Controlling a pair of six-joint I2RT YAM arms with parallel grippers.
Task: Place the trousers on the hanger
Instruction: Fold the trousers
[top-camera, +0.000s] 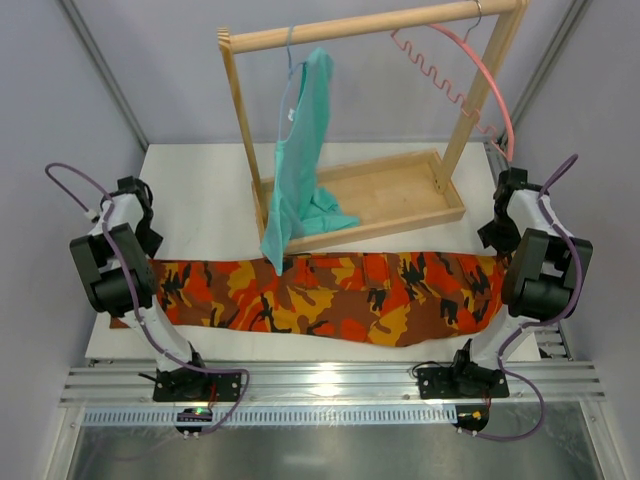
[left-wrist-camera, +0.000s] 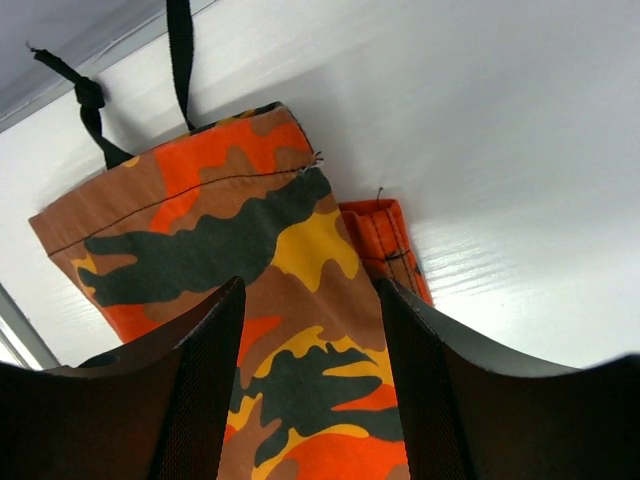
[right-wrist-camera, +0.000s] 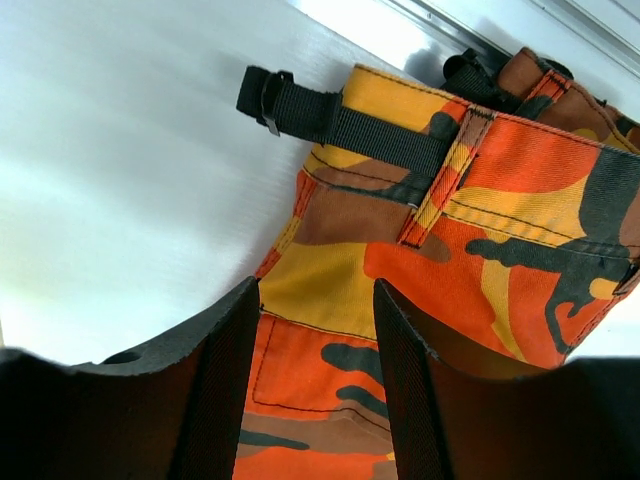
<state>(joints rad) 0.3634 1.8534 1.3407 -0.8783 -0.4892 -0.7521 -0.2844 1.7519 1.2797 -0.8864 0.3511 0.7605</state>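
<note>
My left gripper (left-wrist-camera: 310, 300) stands partly open over the leg-hem end of the trousers (top-camera: 330, 295), the camouflage cloth lying flat in the gap between my fingers and not pinched. My right gripper (right-wrist-camera: 315, 292) is parted about as far over the waistband end, beside the black strap (right-wrist-camera: 340, 120), and holds nothing. The trousers lie stretched across the table (top-camera: 200, 180) in front of the wooden rack (top-camera: 370, 25), where the pink hanger (top-camera: 492, 85) hangs at the right.

No text, brand or number can be read in any view. The orange-and-black camouflage cloth trousers (top-camera: 330, 290) show only their pattern.
</note>
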